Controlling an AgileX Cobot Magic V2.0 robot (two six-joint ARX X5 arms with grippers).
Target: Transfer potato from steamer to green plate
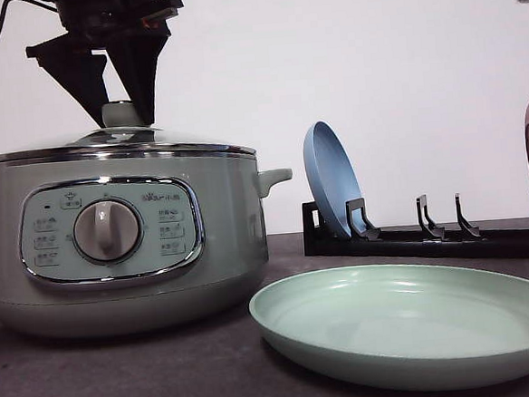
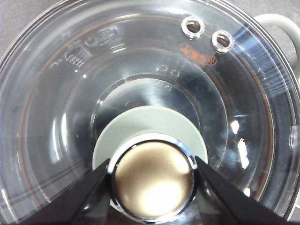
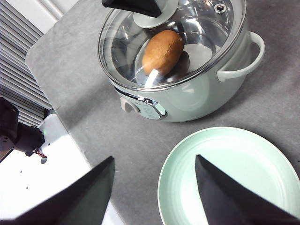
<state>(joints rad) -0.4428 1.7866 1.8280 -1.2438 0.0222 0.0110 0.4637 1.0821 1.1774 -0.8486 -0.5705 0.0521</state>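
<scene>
Inside steamer (image 3: pixel 187 89) | potato (image 3: pixel 162 51) oval, orange-brown, smooth | lid on

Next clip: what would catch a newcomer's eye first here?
The big sage-green steamer at the table's left, its glass lid still on, with the left gripper straddling the lid knob. Through the glass, the right wrist view shows the potato inside. The empty green plate sits front right, beside the steamer.

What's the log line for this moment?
left gripper: around lid knob | lid: on steamer | potato: inside | green plate: bare | right gripper: open
</scene>
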